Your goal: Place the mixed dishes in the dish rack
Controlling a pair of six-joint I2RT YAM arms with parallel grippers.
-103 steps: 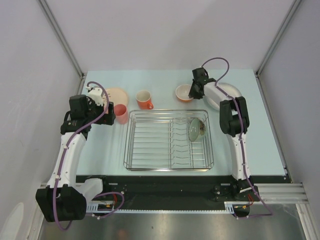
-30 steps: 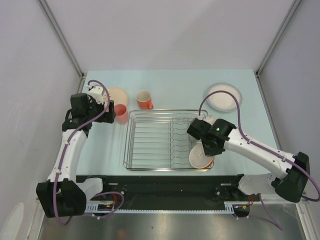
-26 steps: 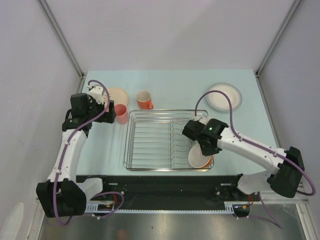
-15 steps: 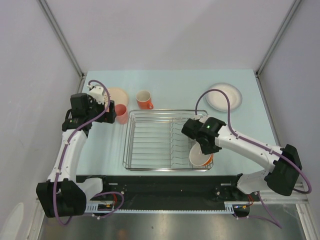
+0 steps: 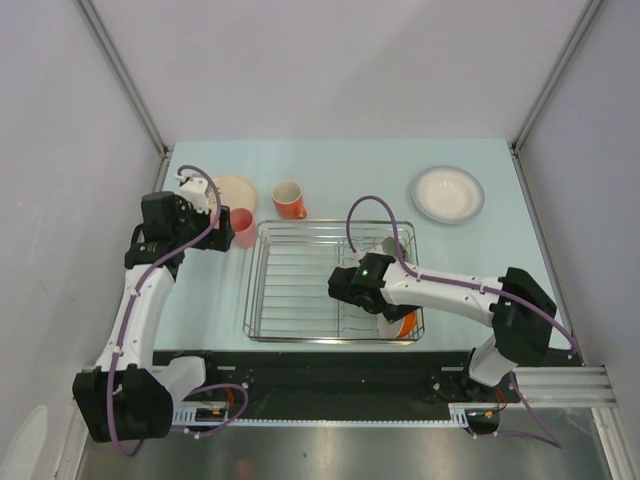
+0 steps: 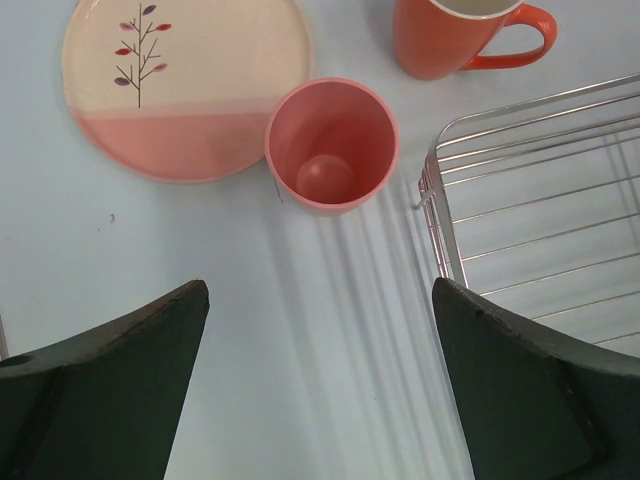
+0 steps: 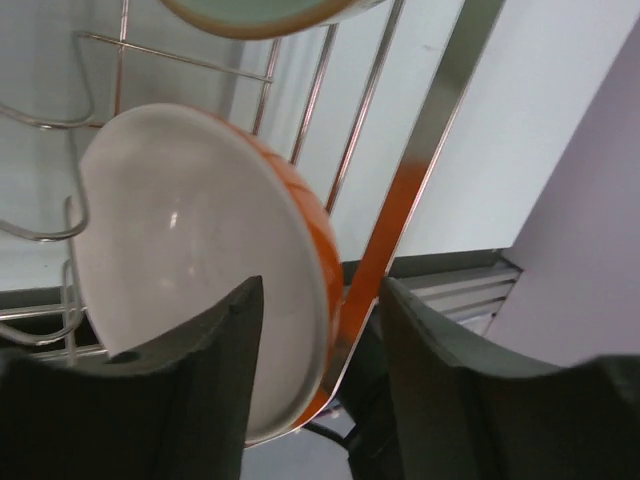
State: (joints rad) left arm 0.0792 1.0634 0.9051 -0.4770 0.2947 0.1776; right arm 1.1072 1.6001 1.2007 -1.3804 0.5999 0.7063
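Chrome wire frames the action nearest us: in the near right corner of the rack, the orange bowl stands on edge among the dividers, with its white inside facing the middle of the rack. We see the right hand straddling its rim, one finger across the white inside and the other out past the orange wall. Those fingers are spread wider than the rim is thick. We cannot tell whether either one touches the bowl.

Just beyond it, at the same right end of the rack, the green bowl is propped on edge as well.

Moving up the left side, we find the left hand hanging over the desk by the rack's far left corner. Its fingers are spread wide, with only bare desk between them. Right ahead of it the pink cup stands upright, mouth up, just beside that corner. Behind the cup, the leaf plate lies flat, and we can't say whether the two touch. The orange mug stands upright just past the rack's far rail, handle to the right. Far back on the right, well apart from everything, the white plate lies flat.
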